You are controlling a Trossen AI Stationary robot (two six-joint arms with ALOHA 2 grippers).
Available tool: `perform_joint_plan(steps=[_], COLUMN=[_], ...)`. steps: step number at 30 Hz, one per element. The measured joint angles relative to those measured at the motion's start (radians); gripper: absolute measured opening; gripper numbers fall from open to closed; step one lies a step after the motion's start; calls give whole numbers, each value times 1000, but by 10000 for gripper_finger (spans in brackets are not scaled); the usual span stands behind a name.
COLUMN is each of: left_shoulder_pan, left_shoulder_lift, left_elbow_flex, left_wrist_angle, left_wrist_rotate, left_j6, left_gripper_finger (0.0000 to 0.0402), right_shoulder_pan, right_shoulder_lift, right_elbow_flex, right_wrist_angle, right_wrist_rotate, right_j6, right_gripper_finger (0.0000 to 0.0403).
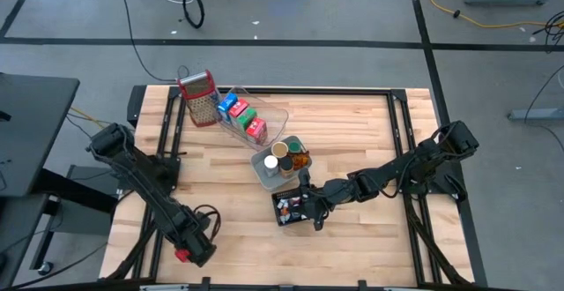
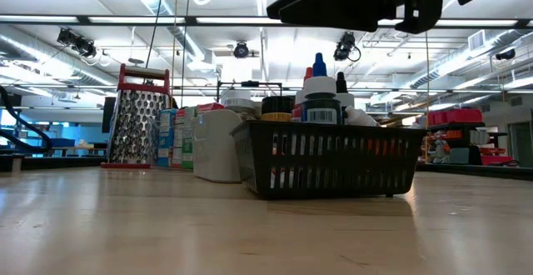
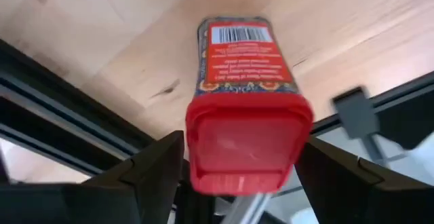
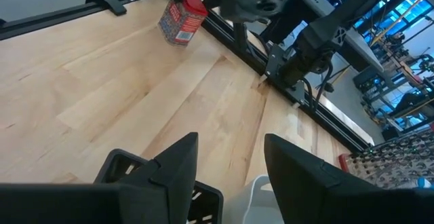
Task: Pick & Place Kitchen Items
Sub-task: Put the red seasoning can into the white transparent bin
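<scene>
Black basket (image 1: pixel 292 210), centre of the high view, lower middle of the desk (image 1: pixel 352 141): packed w/ small bottles & caps; low view shows a blue-capped bottle (image 2: pixel 319 67) and dark-capped ones standing above its rim. Touching it toward upper left, grey tray (image 1: pixel 264 169) w/ round jars & cans, one w/ white lid (image 1: pixel 270 161). Further upper left, clear tray (image 1: pixel 264 115) w/ blue carton (image 1: pixel 227 104), green carton (image 1: pixel 244 115), red carton (image 1: pixel 256 130) in a row. Grater (image 1: pixel 199 98) upright just beside the clear tray's far end.

Right gripper (image 1: pixel 314 205) hangs over the basket's right edge, jaws part open, nothing between them.

Left gripper (image 1: pixel 196 249), lower left of the high view near the desk's front edge, well apart from all trays: jaws wide, clamped on a red-lidded spice jar (image 3: pixel 245 102), barcode label showing.
</scene>
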Motion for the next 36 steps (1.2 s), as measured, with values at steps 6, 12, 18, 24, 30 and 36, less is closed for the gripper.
perform_joint_plan(steps=[6, 12, 18, 24, 30, 36], left_shoulder_pan=[0, 8, 47, 129, 249, 387], left_shoulder_lift=[73, 91, 91, 89, 92, 92], left_elbow_flex=[-1, -1, -1, 5, 58, 162], left_wrist_angle=[54, 88, 89, 115, 105, 92], left_wrist_rotate=[18, -7, -43, -92, -304, -431], left_j6=[91, 166, 161, 293, 540, 852], left_gripper_finger=[279, 250, 219, 220, 231, 220], right_shoulder_pan=[0, 0, 13, 41, 41, 42], right_shoulder_lift=[0, 0, -54, -174, -274, -304], right_elbow_flex=[0, 0, 0, 0, 0, 0], right_wrist_angle=[2, -1, -107, -309, -495, -526], right_wrist_rotate=[0, 1, 85, 279, 326, 315], right_j6=[0, -3, -7, 49, 196, 240], right_gripper_finger=[180, 180, 180, 180, 180, 180])
